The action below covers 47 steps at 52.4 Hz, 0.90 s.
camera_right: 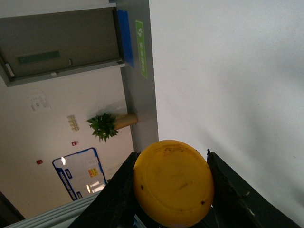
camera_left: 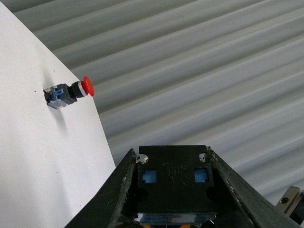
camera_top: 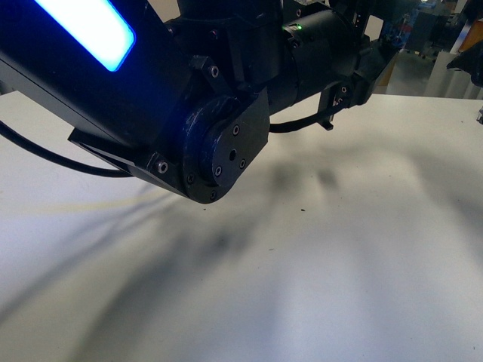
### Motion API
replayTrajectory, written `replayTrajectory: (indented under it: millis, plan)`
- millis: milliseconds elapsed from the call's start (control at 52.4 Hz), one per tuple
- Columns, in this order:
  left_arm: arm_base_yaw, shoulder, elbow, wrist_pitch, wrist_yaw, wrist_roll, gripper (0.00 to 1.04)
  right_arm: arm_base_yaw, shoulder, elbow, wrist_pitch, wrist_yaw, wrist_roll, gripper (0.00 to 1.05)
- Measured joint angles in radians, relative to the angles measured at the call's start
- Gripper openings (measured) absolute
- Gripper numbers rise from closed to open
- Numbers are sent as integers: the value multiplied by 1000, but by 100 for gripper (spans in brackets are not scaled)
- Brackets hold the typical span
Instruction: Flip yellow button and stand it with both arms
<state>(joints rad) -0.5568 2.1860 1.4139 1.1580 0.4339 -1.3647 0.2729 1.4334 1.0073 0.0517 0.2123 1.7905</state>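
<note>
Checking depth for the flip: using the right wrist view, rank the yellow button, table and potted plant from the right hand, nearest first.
1. yellow button, held in the right hand.
2. table, alongside the hand.
3. potted plant, on the floor beyond the table edge.

Findings for your record: no text in any view can be read with confidence.

Right wrist view:
- The green sign (camera_right: 141, 48) on the grey floor (camera_right: 138, 99) carries white marks that may be an arrow. Its characters are too small to make out.
- The blue-bordered board (camera_right: 80, 174) on the wall holds printed blocks that are illegible.
- The paper notice (camera_right: 38, 101) and the door plate (camera_right: 39, 57) are both blurred.
- The yellow button (camera_right: 173, 183), gripped in the right tool (camera_right: 171, 153), shows scuffs on its cap and no characters.

Left wrist view:
- The black block (camera_left: 173, 183), gripped in the left tool (camera_left: 171, 152), has faint moulded marks between its two blue windows. You cannot read them.

Front view: nothing legible.
</note>
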Motion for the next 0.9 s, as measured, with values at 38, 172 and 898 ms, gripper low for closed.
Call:
replayTrajectory:
  millis: [38,172,898]
  plan:
    - [0,0,0,0,0,2,36,0,0,0,0,0,-3,36]
    - [0,0,0,0,0,2,36,-2,0,0,0,-1,-6,35]
    - [0,-1,0,0,-1,1,98,-36,-8,-22,15,-11,-10,35]
